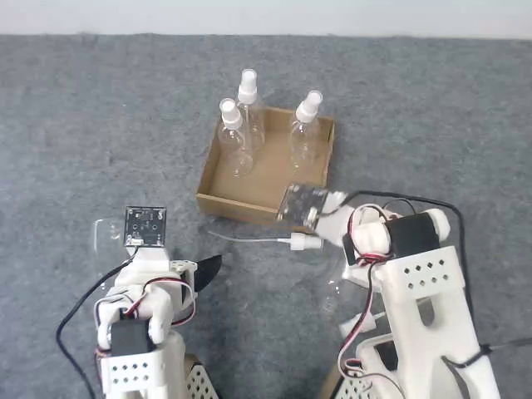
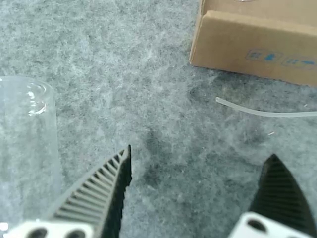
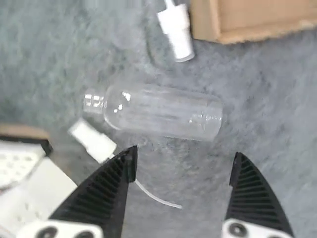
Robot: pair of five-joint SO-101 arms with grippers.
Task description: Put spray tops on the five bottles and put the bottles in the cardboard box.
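- Three capped bottles (image 1: 233, 137) standing upright inside the cardboard box (image 1: 237, 208), at far centre of the grey desk (image 2: 148, 74).
- Open bottle (image 3: 158, 113) lying on its side on the desk, near and right of the box, under the right pincer (image 3: 185, 152); pincer spread wide, gripping nothing.
- Loose spray top (image 3: 178, 32) lying just beside the box's near wall, tube trailing left.
- Second spray top (image 3: 93, 140) lying near that bottle's neck.
- Second open bottle (image 2: 29, 148) lying at near left, just beside the left pincer (image 2: 200, 153); pincer spread wide, empty.
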